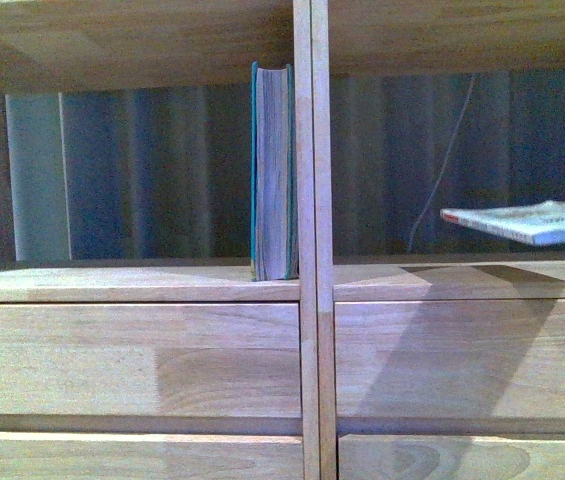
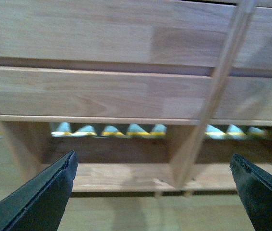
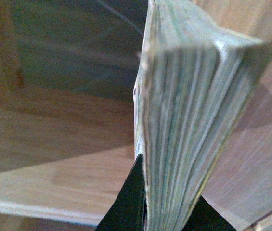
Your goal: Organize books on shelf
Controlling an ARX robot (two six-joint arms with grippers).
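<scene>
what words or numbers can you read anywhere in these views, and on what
None can be read.
thin white paperback: faint marks on its cover, too blurred to read.
teal book: only its page edges face the camera, no text.
drawer fronts: plain wood, no label.

At the back of the front view, a dark blue backdrop (image 1: 162,170) in soft vertical folds. Left of it, touching, an upright pale grey panel (image 1: 37,180). Further right, a thin pale cord (image 1: 441,165), hanging against the folds, slightly slanted. In the left wrist view, light wooden floor (image 2: 150,216); well behind, a blurred row of pale blue scallops (image 2: 111,130) edged in yellow.
</scene>
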